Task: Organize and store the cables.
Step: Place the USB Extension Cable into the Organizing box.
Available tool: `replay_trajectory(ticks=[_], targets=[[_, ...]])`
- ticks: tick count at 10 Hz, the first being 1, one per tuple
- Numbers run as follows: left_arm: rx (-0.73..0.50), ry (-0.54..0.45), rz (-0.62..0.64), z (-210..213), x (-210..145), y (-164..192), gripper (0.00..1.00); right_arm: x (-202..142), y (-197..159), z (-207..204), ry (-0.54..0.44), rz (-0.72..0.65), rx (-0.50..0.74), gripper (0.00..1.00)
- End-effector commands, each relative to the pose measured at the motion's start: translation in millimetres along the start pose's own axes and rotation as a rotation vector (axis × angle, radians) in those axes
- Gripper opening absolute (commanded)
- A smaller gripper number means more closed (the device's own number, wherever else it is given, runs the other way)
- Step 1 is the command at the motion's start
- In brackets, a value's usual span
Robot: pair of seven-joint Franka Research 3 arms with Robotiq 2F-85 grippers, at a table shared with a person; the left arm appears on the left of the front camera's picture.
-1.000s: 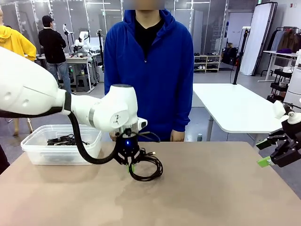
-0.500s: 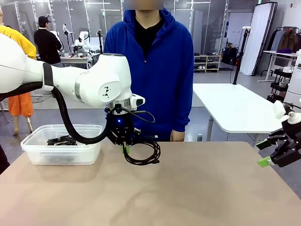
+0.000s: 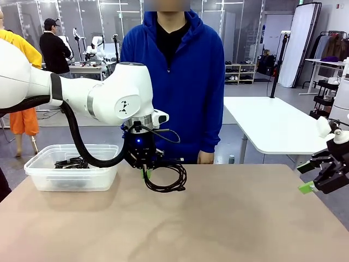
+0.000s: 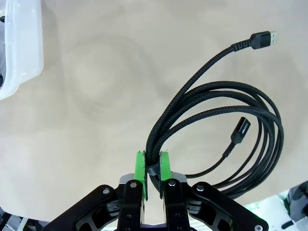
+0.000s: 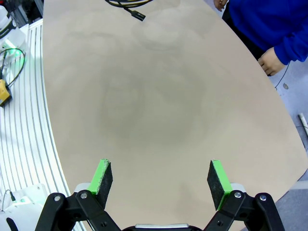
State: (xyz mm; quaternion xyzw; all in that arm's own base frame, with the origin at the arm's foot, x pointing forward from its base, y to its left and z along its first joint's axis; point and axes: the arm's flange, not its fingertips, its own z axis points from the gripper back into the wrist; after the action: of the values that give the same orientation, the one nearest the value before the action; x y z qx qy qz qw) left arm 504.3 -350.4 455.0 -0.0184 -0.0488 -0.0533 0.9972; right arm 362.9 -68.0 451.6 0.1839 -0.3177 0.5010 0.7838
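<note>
At the far left of the tan tabletop (image 3: 229,224) we see a clear plastic bin (image 3: 71,173) with a tangle of black cords (image 3: 72,162) lying inside it. Just to its right, our left gripper (image 3: 146,173) hangs above the table, its green pads (image 4: 139,167) pinched tight on a coiled black braided cable (image 3: 166,177); the loop dangles below the claw, clear of the surface, its two plugs hanging free. Behind it, at the far edge, stands a person in a blue hooded top (image 3: 174,82), one hand (image 3: 205,158) at the table's rim. At the far right, our right gripper (image 3: 315,179) hovers beside the table's edge, jaws spread wide, nothing between them.
</note>
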Motion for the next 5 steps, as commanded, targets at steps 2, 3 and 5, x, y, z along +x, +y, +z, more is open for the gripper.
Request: replay_trajectory(ticks=[2, 3, 5], targets=[[-0.014, -0.111, -0.295, 23, -12, 4, 0.14, -1, -1, 0, -0.010, 0.008, 0.006, 1.00], [-0.049, -0.087, -0.351, 35, -7, 29, 0.14, -1, -1, 0, -0.010, 0.008, 0.006, 1.00], [-0.057, -0.131, -0.427, 55, -4, 76, 0.14, -1, -1, 0, -0.010, 0.008, 0.006, 1.00]])
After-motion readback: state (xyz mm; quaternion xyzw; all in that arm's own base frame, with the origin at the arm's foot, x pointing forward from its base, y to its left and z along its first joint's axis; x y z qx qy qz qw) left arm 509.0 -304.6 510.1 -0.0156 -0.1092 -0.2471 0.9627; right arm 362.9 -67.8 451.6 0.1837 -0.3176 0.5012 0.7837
